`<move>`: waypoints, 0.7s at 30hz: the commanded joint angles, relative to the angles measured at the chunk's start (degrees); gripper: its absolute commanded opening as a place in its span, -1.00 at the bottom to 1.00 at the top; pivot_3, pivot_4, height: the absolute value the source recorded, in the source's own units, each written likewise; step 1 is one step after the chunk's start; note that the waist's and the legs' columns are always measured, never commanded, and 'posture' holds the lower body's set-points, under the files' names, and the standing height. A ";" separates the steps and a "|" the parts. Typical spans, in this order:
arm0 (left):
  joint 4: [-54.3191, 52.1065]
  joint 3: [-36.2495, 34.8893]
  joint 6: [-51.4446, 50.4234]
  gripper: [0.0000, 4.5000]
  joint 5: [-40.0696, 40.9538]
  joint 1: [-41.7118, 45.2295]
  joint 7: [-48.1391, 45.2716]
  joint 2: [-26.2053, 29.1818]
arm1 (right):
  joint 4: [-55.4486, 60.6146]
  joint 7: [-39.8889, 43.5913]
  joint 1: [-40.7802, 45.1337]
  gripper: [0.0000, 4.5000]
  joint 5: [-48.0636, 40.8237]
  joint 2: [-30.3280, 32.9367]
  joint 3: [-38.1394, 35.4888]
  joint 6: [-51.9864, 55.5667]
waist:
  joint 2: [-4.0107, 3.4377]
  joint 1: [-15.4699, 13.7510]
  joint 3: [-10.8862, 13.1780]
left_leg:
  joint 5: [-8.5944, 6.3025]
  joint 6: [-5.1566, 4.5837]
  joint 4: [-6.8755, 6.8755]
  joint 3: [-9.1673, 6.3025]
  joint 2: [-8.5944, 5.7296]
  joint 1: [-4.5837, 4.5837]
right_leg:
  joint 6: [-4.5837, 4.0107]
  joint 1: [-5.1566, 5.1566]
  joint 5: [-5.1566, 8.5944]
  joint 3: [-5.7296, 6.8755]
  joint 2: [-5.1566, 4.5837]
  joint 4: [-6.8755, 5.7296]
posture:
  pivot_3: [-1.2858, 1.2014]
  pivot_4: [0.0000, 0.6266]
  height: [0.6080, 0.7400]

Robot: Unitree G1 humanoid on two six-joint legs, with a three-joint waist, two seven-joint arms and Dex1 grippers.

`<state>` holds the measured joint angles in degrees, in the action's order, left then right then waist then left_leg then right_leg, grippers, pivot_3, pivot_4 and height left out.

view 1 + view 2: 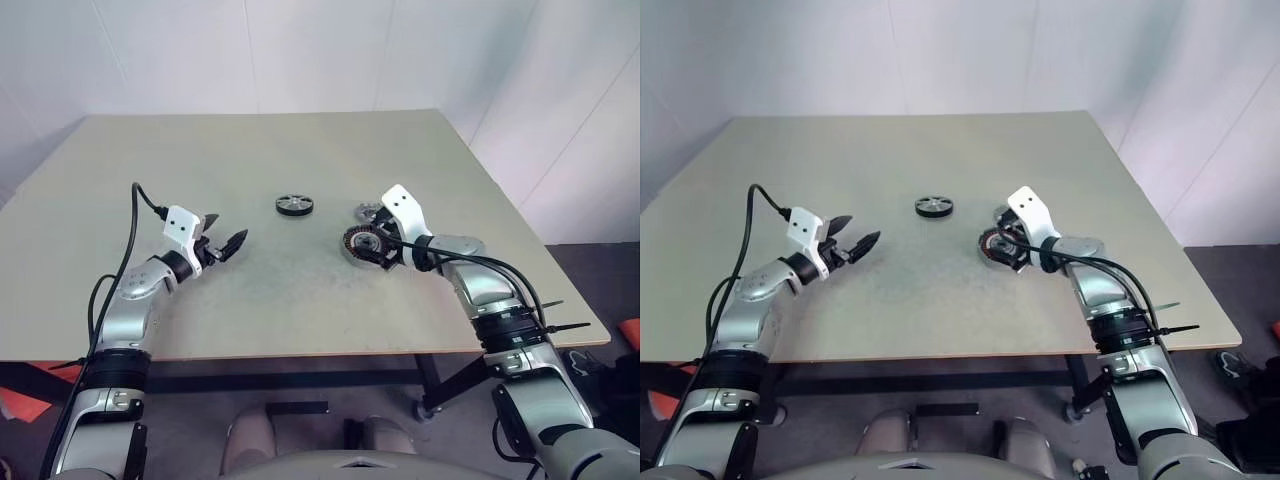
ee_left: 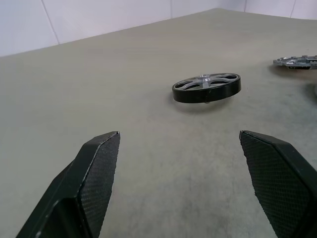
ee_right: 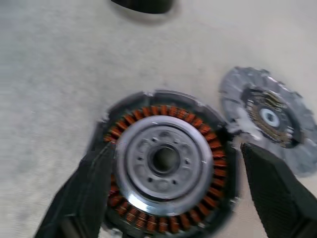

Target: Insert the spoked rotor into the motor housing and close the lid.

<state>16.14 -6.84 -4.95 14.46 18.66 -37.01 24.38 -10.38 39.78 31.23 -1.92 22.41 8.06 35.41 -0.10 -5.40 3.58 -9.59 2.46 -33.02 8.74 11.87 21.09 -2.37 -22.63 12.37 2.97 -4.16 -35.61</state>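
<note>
The motor housing (image 3: 166, 161), a dark shell with copper windings around a silvery centre, lies flat on the table between the spread fingers of my right gripper (image 3: 176, 147), which is open; one finger sits close to its rim, the other stands apart. The grey lid (image 3: 270, 116) lies just beyond the housing, almost touching it. Farther left on the table rests the spoked rotor (image 1: 294, 205), black-rimmed with a silvery face. My left gripper (image 1: 228, 232) hovers open and empty at the left, pointing level toward the rotor (image 2: 206, 88) from a short distance.
The beige table (image 1: 300, 140) is wide, with white walls behind it. Its right edge runs close to my right arm. A black cable loops from my left wrist.
</note>
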 commanded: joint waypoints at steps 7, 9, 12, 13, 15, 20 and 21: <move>-0.52 -0.67 0.78 0.80 0.17 1.38 0.40 0.13 | 2.61 -1.07 1.24 0.91 -3.25 -0.72 -2.13 1.76 | 0.00 -0.21 0.00 | -0.01 -0.01 -0.01 0.00 0.00 0.01 | 0.00 0.03 0.00 0.00 -0.04 0.02 | 0.03 -1.00 1.00; -0.51 -0.68 0.74 0.80 0.19 1.34 0.43 0.15 | 1.97 -1.61 1.38 0.72 -3.25 -0.73 -2.05 1.64 | 0.00 -0.18 0.00 | 0.00 -0.01 -0.01 0.00 0.00 0.01 | 0.00 0.02 0.00 0.00 -0.04 0.02 | 0.03 -1.00 1.00; -0.56 -0.69 0.70 0.80 0.20 1.22 0.43 0.22 | 1.03 -2.24 1.74 0.26 -3.12 -0.65 -1.96 1.29 | 0.00 -0.18 0.00 | 0.00 -0.01 -0.01 0.00 0.00 0.01 | 0.00 0.02 0.00 0.00 -0.03 0.02 | 0.03 -1.00 1.00; -0.56 -0.70 0.72 0.80 0.21 1.19 0.42 0.24 | 0.73 -2.37 1.88 0.09 -3.12 -0.64 -1.97 1.18 | 0.00 -0.18 0.00 | 0.00 -0.01 -0.01 0.00 0.00 0.01 | 0.00 0.03 0.00 0.00 -0.03 0.02 | 0.03 -1.00 1.00; -0.54 -0.70 0.73 0.80 0.19 1.14 0.42 0.27 | 0.16 -2.77 2.17 -0.24 -3.02 -0.57 -2.00 0.85 | 0.00 -0.17 0.00 | 0.00 -0.01 -0.01 0.00 0.00 0.02 | 0.00 0.02 0.00 0.00 -0.03 0.03 | 0.03 -1.00 1.00; -0.59 -0.62 0.72 0.80 0.12 1.08 0.51 0.19 | -1.11 -3.21 2.64 -1.00 -3.01 -0.56 -1.93 0.29 | 0.00 -0.17 0.00 | 0.00 -0.01 0.00 0.00 0.00 0.02 | 0.00 0.02 0.00 0.00 -0.03 0.02 | 0.03 -1.00 1.00; -0.61 -0.60 0.69 0.80 0.11 1.05 0.52 0.19 | -1.50 -3.32 2.69 -1.00 -2.94 -0.62 -1.87 0.03 | 0.00 -0.17 0.00 | 0.00 -0.01 -0.01 0.00 0.00 0.02 | 0.00 0.02 0.00 0.00 -0.03 0.02 | 0.03 -1.00 1.00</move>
<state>16.57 -6.84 -4.95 14.45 18.71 -36.62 24.30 -12.22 36.82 32.28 -4.43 21.72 7.43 36.69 -0.10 -5.57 3.58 -9.59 2.45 -33.03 8.74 11.86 21.10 -2.37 -22.60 12.37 2.96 -4.20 -35.59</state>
